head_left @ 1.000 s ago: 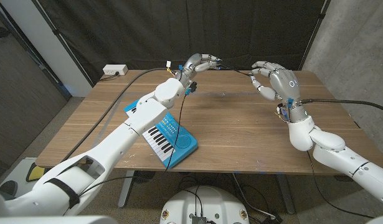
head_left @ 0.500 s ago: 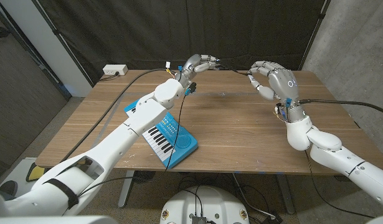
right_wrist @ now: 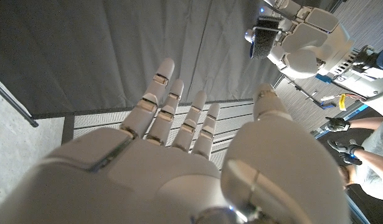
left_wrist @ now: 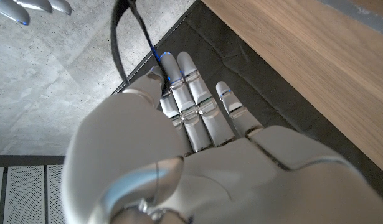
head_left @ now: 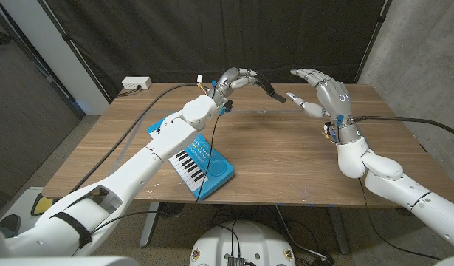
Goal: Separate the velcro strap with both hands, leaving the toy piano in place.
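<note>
My left hand (head_left: 234, 77) is raised over the table's far edge and pinches a black velcro strap (head_left: 269, 90), whose free end sticks out towards my right hand. In the left wrist view the strap (left_wrist: 125, 37) rises from between the fingers (left_wrist: 188, 93). My right hand (head_left: 320, 91) hovers a short way off with its fingers spread and nothing in it. The right wrist view shows that open hand (right_wrist: 179, 143) facing the left hand (right_wrist: 306, 37) and the strap (right_wrist: 263, 40). The blue toy piano (head_left: 193, 159) lies on the table under my left forearm.
The wooden table (head_left: 286, 162) is bare between the hands and its near edge. A white power strip (head_left: 136, 83) sits at the far left corner. Black curtains hang behind. A person (right_wrist: 365, 155) shows in the right wrist view.
The strap was stretched between both hands; my right hand has let go and spread its fingers. The strap now hangs from my left hand alone. The piano has not moved.
</note>
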